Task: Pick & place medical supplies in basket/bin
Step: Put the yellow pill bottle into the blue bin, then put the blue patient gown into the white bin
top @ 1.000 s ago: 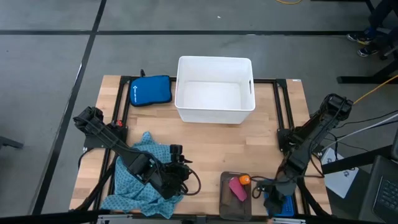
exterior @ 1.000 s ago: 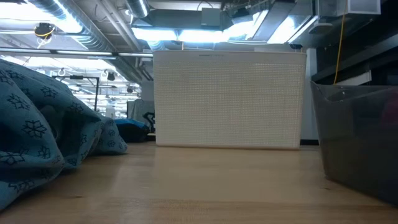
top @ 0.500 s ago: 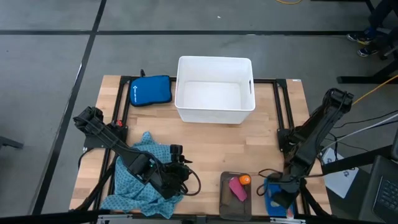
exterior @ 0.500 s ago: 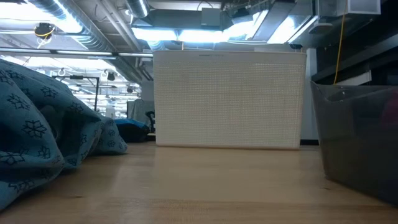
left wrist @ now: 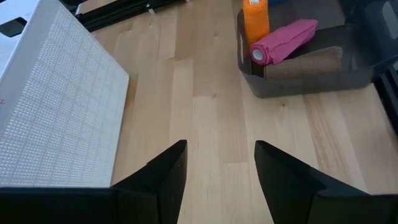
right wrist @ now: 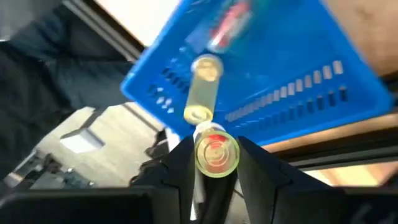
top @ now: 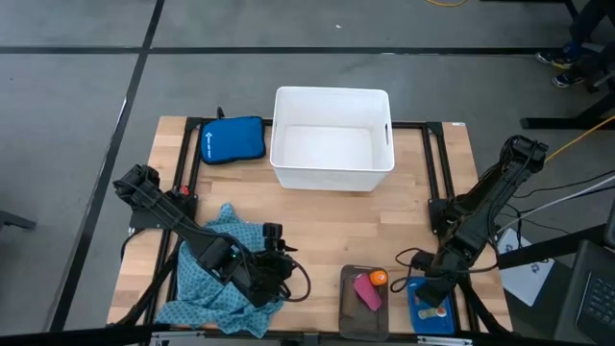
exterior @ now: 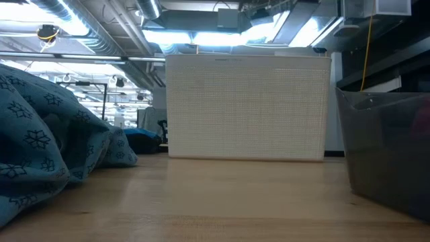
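On the left, the teal cloth (top: 204, 281) lies crumpled on the table (top: 317, 226). The left gripper (top: 279, 272) waits on its edge, fingers spread apart with nothing between them. The white tub (top: 332, 144) stands at the far middle. Right of centre, the grey tray (top: 346, 303) keeps the pink piece (top: 367, 291) and the orange piece (top: 378, 278). At the far right, the right gripper (top: 430, 291) has drawn back from the blue basket (top: 413, 317), so the inside of the basket shows more than half a second ago. Its fingers seem closed on a small red-capped vial (right wrist: 216, 152), and another lies in the basket. I judge that releasing it into the blue basket comes next.
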Available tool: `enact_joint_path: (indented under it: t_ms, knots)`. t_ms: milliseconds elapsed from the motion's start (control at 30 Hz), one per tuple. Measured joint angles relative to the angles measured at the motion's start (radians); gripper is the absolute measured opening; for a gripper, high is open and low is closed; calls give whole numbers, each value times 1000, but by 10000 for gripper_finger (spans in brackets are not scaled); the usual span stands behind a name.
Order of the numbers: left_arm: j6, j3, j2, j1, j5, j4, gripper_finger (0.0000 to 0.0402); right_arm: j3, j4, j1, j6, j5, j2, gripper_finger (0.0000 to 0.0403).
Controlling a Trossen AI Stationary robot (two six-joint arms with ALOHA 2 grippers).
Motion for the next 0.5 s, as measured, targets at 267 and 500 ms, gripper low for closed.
enact_joint_path:
  t_ms: [267,500]
  knots:
    - [0,0,0,0,7,0,184,0,-22,0,6,9,0,116]
    - [-1,0,0,0,7,0,184,0,-46,-1,16,9,0,143]
